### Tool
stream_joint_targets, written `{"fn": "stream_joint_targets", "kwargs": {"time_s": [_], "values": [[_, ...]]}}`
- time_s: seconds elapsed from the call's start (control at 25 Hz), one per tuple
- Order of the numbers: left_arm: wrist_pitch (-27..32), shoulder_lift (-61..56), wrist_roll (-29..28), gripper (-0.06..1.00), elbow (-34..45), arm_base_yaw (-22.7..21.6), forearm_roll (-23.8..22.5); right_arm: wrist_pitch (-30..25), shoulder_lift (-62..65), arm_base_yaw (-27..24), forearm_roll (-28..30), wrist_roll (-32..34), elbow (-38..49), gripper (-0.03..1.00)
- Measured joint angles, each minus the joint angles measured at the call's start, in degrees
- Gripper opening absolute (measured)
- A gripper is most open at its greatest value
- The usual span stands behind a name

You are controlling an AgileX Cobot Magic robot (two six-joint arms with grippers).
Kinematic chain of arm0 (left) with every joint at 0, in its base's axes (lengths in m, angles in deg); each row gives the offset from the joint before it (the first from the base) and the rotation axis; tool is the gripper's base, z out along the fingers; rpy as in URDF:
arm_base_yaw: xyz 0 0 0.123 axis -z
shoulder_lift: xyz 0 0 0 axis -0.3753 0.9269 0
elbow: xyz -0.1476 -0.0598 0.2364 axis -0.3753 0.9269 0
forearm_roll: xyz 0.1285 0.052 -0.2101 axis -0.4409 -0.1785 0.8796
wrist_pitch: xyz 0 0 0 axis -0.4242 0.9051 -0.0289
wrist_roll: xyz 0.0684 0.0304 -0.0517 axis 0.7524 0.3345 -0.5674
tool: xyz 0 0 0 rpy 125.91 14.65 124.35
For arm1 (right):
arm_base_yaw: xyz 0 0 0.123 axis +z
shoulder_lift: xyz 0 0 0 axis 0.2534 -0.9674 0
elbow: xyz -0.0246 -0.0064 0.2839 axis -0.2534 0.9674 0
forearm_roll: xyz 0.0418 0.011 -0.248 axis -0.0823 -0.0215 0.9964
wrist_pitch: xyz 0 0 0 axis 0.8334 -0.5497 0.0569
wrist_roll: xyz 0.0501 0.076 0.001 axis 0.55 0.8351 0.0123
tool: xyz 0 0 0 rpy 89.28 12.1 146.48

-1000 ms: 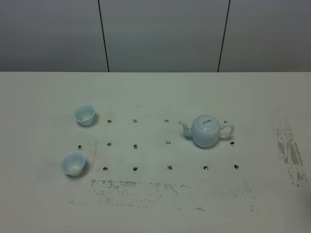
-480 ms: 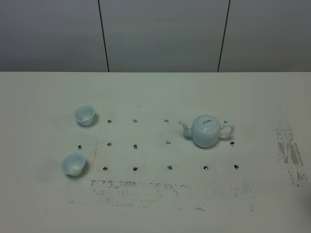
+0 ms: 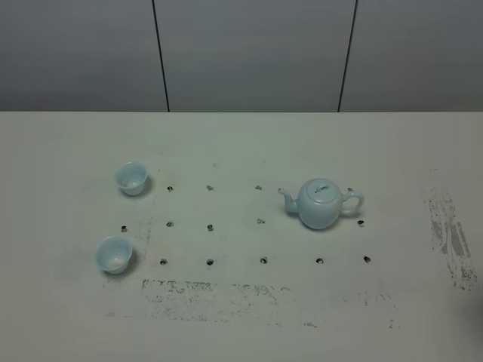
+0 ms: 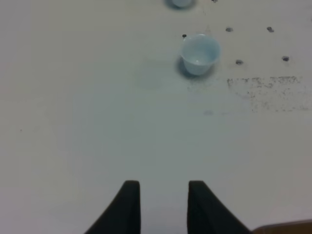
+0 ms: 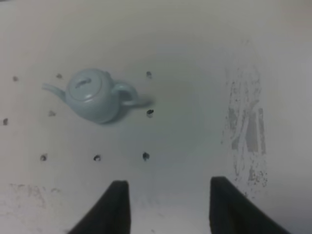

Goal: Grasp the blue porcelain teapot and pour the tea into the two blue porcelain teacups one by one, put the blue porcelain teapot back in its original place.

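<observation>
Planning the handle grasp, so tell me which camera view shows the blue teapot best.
Exterior high: the teapot is whole and sharp, spout, lid and loop handle all clear. The right wrist view shows it whole too, larger but blurred. The left wrist view misses it, showing teacups instead.

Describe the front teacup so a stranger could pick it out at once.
On the white table, look left, opposite the teapot, where two blue cups stand. The front teacup is nearer the camera than the rear teacup, beside the scuffed patch.
</observation>
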Motion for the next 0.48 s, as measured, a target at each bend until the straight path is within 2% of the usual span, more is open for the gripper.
{"fn": "stream_joint_targets", "kwargs": {"time_s": [0.24, 0.4, 0.48], "values": [[0.0, 0.0, 0.0, 0.3, 0.0, 0.0, 0.0, 1.8, -6.4, 4.9, 1.0, -0.6, 0.0, 0.36], [0.0, 0.0, 0.0, 0.3, 0.0, 0.0, 0.0, 3.0, -14.0, 5.6, 1.4, -0.3, 0.0, 0.36], [0.0, 0.0, 0.0, 0.3, 0.0, 0.0, 0.0, 5.3, -17.2, 5.7, 2.4, 0.6, 0.0, 0.36]]}}
